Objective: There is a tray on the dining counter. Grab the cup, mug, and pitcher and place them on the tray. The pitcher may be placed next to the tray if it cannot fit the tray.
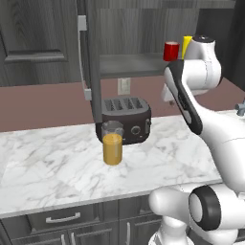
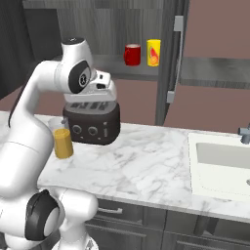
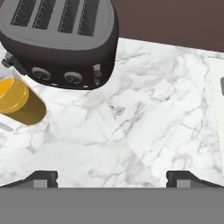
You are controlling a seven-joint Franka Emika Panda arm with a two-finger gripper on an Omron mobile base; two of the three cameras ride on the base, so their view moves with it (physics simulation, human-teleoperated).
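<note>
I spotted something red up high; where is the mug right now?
The mug stands on the open cabinet shelf above the toaster, just left of the yellow cup.

- No words, brand names or numbers can be read anywhere in these views.
- The cup (image 2: 154,52) carries a red-orange mark on its yellow side; it is a plain shape with no letters that can be made out.
- The toaster (image 3: 61,39) has round knobs on its dark front, with no legible markings around them.
- The mug (image 2: 132,54) shows a bare glossy red side with no print.
- The pitcher (image 1: 113,143) has clear glass with no label.
</note>
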